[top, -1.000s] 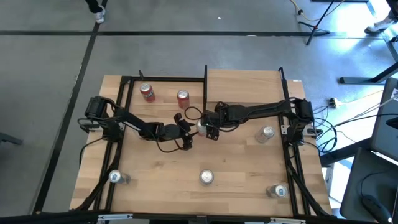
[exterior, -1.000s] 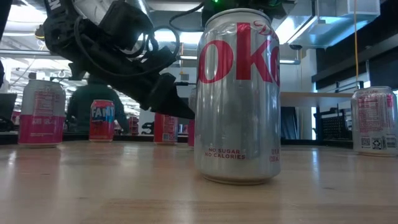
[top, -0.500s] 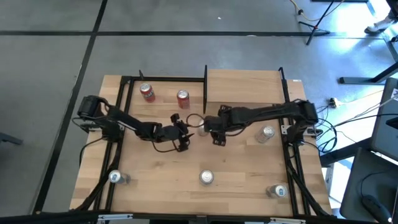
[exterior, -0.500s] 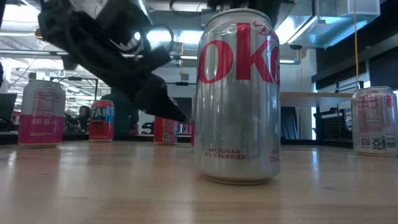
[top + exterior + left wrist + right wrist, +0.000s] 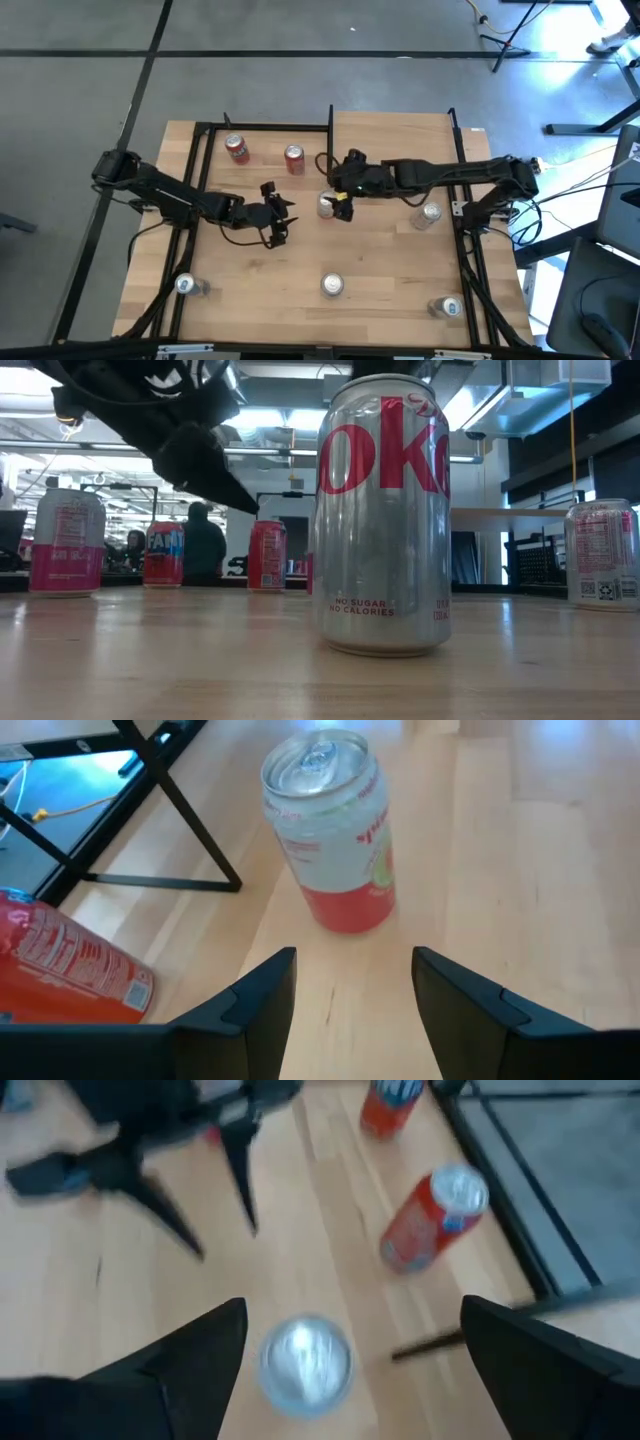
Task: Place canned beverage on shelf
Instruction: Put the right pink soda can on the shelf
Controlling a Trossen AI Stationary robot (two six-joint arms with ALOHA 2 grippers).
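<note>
A white-and-red can point(image 5: 325, 206) point(image 5: 335, 830) with a silver top point(image 5: 305, 1363) stands upright on its base on the tabletop, in front of the shelf's near left post. The shelf point(image 5: 392, 135) is a raised light-wood board at the far side, right of centre. My right gripper point(image 5: 338, 210) point(image 5: 352, 1312) hovers open above that can, a finger on either side and clear of it. My left gripper point(image 5: 283, 222) point(image 5: 355, 970) stands open a short way left of the can, pointing at it from above the table.
Two red cans point(image 5: 236, 148) point(image 5: 293, 158) stand at the far left. A silver can point(image 5: 430, 213) stands at the right, and three more point(image 5: 186, 286) point(image 5: 332, 286) point(image 5: 447, 307) along the near edge. Black frame posts point(image 5: 330, 130) border the shelf.
Both grippers have left the white-and-red can, which stays standing where it was. My left gripper has drawn back toward the table's left edge and risen. My right gripper has risen and now points less steeply downward above the can. Neither gap has changed.
</note>
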